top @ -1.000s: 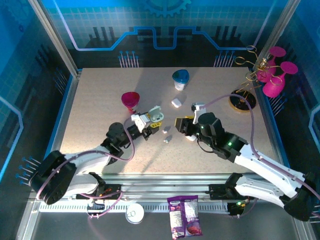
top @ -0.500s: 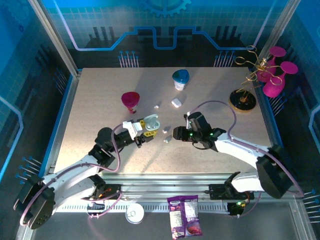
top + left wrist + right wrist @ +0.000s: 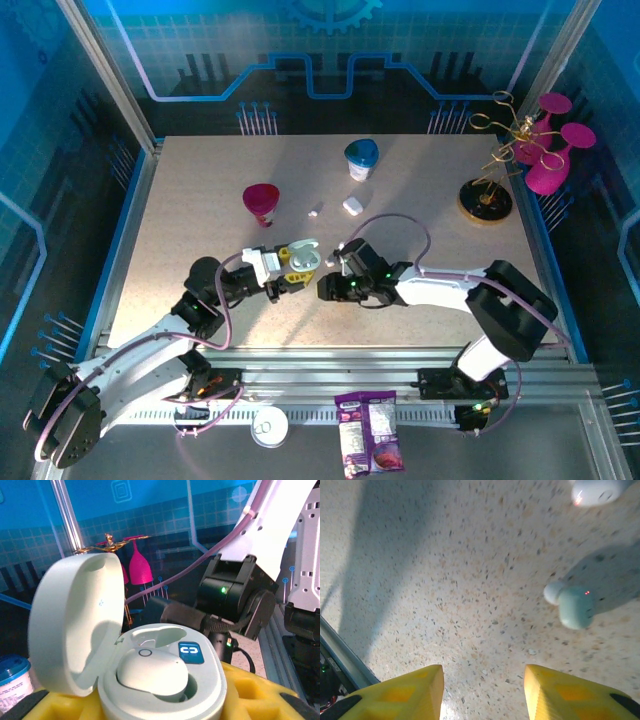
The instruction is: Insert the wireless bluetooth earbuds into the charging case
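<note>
Earbuds: we find one earbud (image 3: 152,674) seated in the open charging case (image 3: 150,707), its lid (image 3: 75,630) tilted back. The left gripper (image 3: 293,265) pinches that case between yellow pads. A pale green earbud (image 3: 576,607) and a white earbud (image 3: 597,491) lie loose on the speckled table (image 3: 445,580), beyond the right gripper (image 3: 482,680), whose fingers stand spread and empty.

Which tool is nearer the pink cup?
Left. The left tool, gripping the open case, is just right of the pink cup, toward the bases; the right tool lies farther right, beyond that case.
</note>
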Robot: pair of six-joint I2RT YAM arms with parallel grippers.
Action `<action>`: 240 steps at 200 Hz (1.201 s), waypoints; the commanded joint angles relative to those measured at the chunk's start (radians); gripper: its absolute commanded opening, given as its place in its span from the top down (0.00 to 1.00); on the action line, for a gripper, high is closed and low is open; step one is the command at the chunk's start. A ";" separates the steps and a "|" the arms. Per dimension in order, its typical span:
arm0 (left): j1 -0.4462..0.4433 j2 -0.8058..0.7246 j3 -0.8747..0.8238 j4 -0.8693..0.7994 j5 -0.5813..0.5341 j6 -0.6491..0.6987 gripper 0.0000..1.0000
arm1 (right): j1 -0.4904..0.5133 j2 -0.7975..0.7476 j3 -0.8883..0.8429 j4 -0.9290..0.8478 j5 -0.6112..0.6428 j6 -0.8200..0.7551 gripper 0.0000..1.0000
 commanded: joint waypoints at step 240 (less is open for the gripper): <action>0.004 -0.009 0.027 -0.001 0.026 0.006 0.74 | -0.060 0.103 0.140 -0.144 0.196 -0.058 0.51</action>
